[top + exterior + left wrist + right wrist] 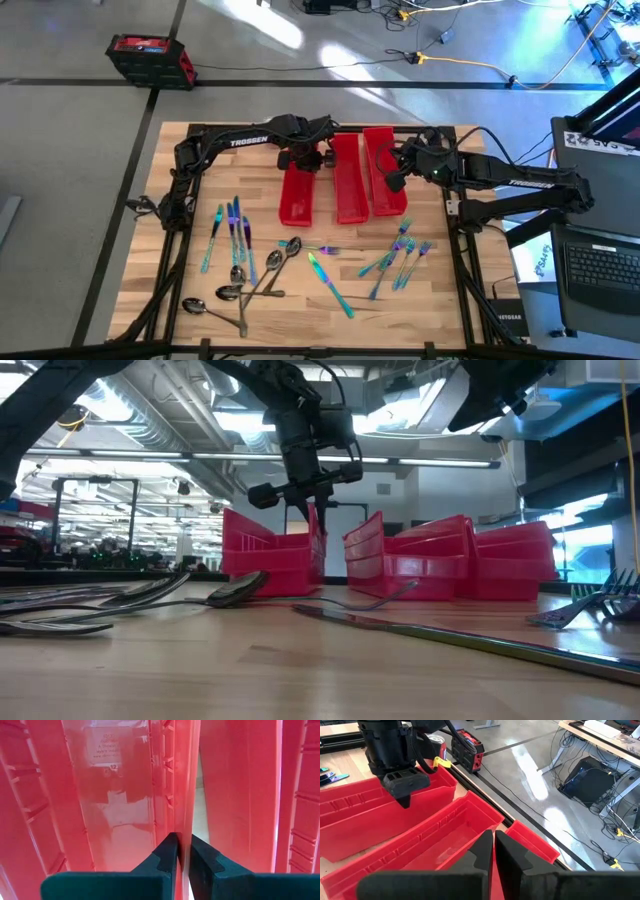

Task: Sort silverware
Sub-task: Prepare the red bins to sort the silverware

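Two grippers: the left gripper (pixel 303 160) pinches the left red bin's (pixel 297 200) wall, the right gripper (pixel 397 180) hovers clenched, empty.

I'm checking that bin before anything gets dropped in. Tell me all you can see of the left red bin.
The left red bin is a long, narrow trough of glossy red plastic with ribbed walls and a label moulded into its floor. It sits flat on the wooden table, beside the middle bin. What shows of its inside holds no cutlery. The left gripper has its jaws shut on the wall nearest that bin.

Left gripper (pixel 181 851) closed, pointing down, arm stretched inward. Right gripper (pixel 493 851) closed, raised, arm bent inward.
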{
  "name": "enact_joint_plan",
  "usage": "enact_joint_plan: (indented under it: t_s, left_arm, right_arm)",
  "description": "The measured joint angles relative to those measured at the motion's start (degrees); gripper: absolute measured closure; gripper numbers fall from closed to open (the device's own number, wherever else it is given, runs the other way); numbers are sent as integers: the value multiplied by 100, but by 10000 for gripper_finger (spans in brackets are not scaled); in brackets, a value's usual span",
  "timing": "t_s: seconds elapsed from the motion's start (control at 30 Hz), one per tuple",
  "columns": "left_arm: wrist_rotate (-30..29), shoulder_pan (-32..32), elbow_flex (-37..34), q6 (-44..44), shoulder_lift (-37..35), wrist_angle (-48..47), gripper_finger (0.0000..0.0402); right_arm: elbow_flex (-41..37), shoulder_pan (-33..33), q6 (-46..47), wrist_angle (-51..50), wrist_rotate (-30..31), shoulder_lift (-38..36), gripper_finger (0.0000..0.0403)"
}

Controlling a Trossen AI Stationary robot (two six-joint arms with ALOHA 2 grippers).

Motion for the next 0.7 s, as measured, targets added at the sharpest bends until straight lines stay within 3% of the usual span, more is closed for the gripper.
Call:
enact_joint_plan:
  t_s: [0.47, 0.7]
  left_arm:
    - [13, -2, 0, -73, 0, 22, 382]
    - [-49, -7, -2, 13, 0, 269, 323]
  right_arm:
    - [0, 0, 0, 0, 0, 0, 400]
    - [0, 0, 0, 0, 0, 0, 400]
